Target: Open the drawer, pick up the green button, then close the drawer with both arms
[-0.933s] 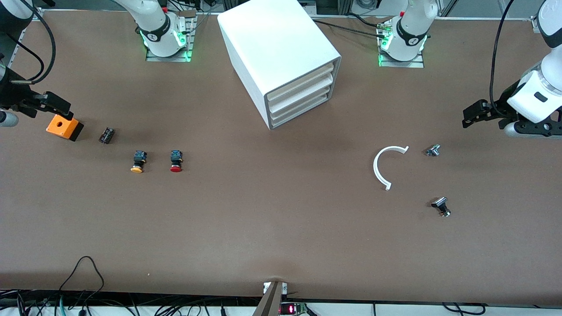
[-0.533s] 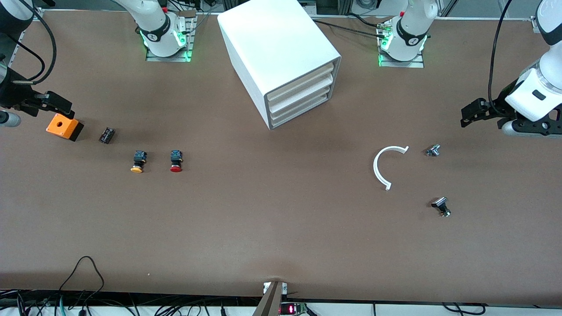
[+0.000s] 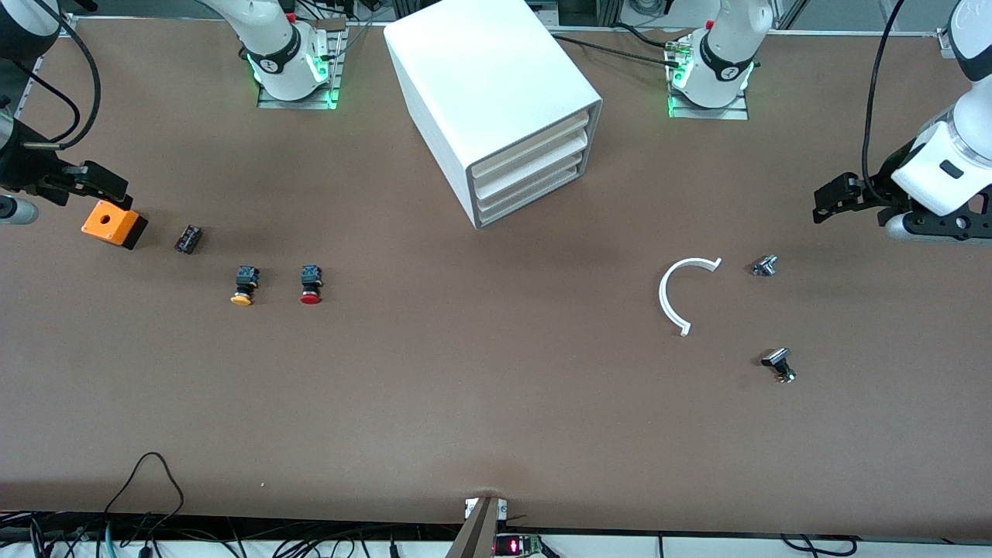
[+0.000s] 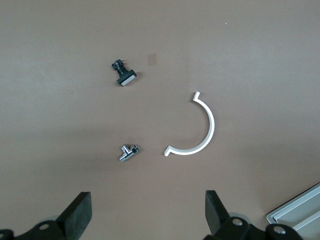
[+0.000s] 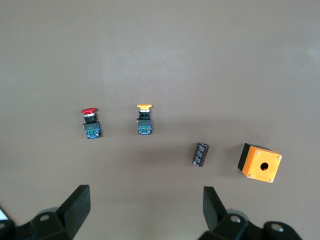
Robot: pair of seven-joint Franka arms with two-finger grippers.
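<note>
The white cabinet (image 3: 487, 85) stands mid-table near the robots' bases. All three of its drawers are shut, including the lowest drawer (image 3: 532, 199). A corner of the cabinet's front shows in the left wrist view (image 4: 300, 214). The green button is out of view. My left gripper (image 3: 833, 200) is open and empty, up in the air at the left arm's end of the table; in its wrist view (image 4: 147, 215) a white half ring and two small parts lie below it. My right gripper (image 3: 101, 183) is open and empty above the orange box (image 3: 114, 224); it also shows in its wrist view (image 5: 145, 207).
Toward the right arm's end lie a red-capped button (image 3: 311, 284), a yellow-capped button (image 3: 245, 285) and a small black part (image 3: 188, 239). Toward the left arm's end lie a white half ring (image 3: 676, 294), a small metal part (image 3: 764, 266) and a black-headed part (image 3: 778, 364).
Both grippers have held still. Nothing on the table has moved and the drawers stay shut.
</note>
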